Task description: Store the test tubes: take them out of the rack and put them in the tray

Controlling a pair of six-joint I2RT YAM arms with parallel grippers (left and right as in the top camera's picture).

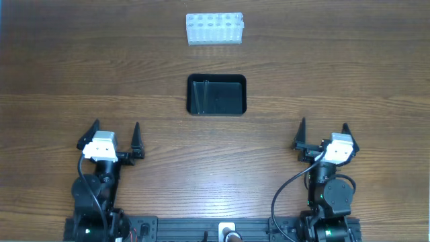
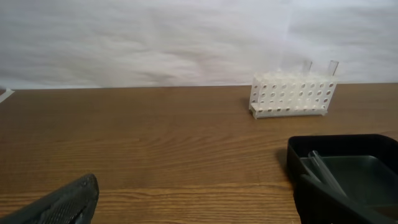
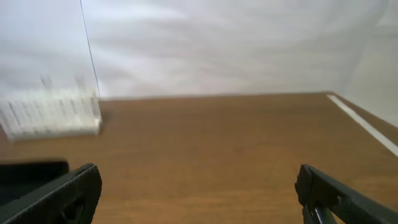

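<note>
A white test tube rack (image 1: 214, 29) stands at the far middle of the wooden table; in the left wrist view the rack (image 2: 292, 94) has two clear tubes (image 2: 333, 65) sticking up at one end. The black tray (image 1: 216, 95) lies between the rack and the arms, with clear tubes (image 2: 323, 172) lying inside it. My left gripper (image 1: 113, 137) sits open near the front left, with nothing between its fingers. My right gripper (image 1: 324, 134) sits open near the front right, also holding nothing. The rack (image 3: 51, 114) shows far off in the right wrist view.
Bare wooden tabletop surrounds the rack and tray. A white wall stands behind the table's far edge. A pale strip (image 3: 367, 124) runs along the table's right side.
</note>
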